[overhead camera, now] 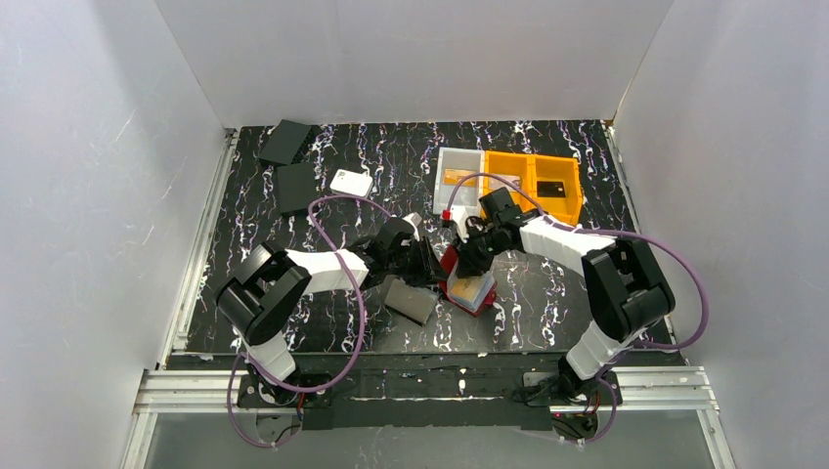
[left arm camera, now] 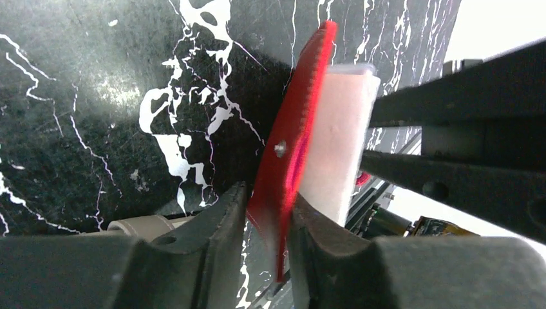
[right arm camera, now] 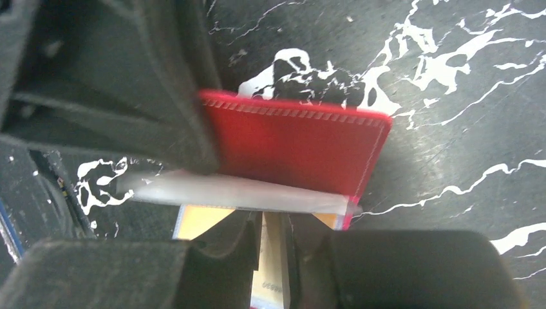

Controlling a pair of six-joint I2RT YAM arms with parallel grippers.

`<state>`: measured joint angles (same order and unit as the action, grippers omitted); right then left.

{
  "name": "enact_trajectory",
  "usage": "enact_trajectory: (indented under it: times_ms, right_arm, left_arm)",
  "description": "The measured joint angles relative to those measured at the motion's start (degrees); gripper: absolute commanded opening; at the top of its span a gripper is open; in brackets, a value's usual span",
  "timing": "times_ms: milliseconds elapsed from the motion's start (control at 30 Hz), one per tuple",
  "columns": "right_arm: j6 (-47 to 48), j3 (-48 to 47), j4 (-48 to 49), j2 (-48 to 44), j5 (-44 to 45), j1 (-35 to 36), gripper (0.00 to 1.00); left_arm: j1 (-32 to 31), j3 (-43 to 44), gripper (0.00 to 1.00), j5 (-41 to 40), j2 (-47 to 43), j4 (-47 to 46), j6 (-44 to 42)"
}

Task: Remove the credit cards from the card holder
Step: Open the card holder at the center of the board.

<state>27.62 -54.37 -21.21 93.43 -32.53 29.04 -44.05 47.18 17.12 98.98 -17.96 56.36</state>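
Observation:
The dark red card holder [overhead camera: 459, 266] lies open at mid-table, and an orange-gold credit card [overhead camera: 469, 286] shows in its lower half. My left gripper [overhead camera: 433, 262] is slightly open around its raised red cover [left arm camera: 290, 148], with the clear sleeve pages [left arm camera: 338, 141] right behind. My right gripper [overhead camera: 467, 252] hangs over the holder. In the right wrist view its jaws [right arm camera: 273, 222] are closed to a thin slit with nothing between them, tips at the sleeve stack [right arm camera: 238, 193] below the red cover [right arm camera: 296, 145]. The orange card [right arm camera: 193, 219] lies beneath.
A white tray [overhead camera: 445, 156] holds an orange-gold card [overhead camera: 457, 177], and an orange bin [overhead camera: 508, 161] holds a dark card [overhead camera: 552, 189] at the back right. A flat grey case [overhead camera: 411, 301] lies beside the holder. A white rounded box [overhead camera: 350, 182] and two dark flat pieces [overhead camera: 285, 142] [overhead camera: 295, 188] sit back left.

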Motion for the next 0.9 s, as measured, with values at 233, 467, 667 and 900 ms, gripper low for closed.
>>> enact_trajectory:
  times_ms: [233, 467, 667, 900]
  right_arm:
    - [-3.54, -1.46, 2.40, 3.76, 1.05, -0.11, 0.27]
    - [-7.06, -1.46, 3.87, 4.44, -0.66, -2.08, 0.28]
    - [-8.20, -1.46, 3.93, 4.70, -3.41, -2.82, 0.29]
    - [-8.39, -1.46, 3.93, 5.66, -5.88, -3.19, 0.30]
  left_arm:
    - [0.94, -2.86, 0.58, 0.07, -3.85, -0.02, -0.22]
    - [2.32, -4.61, 0.76, 0.11, -9.90, -0.07, -1.57]
    - [2.32, -4.26, 0.77, 1.68, -9.01, -0.26, -3.69]
    - [2.38, -0.85, 0.75, 5.62, -1.22, -0.02, -6.25]
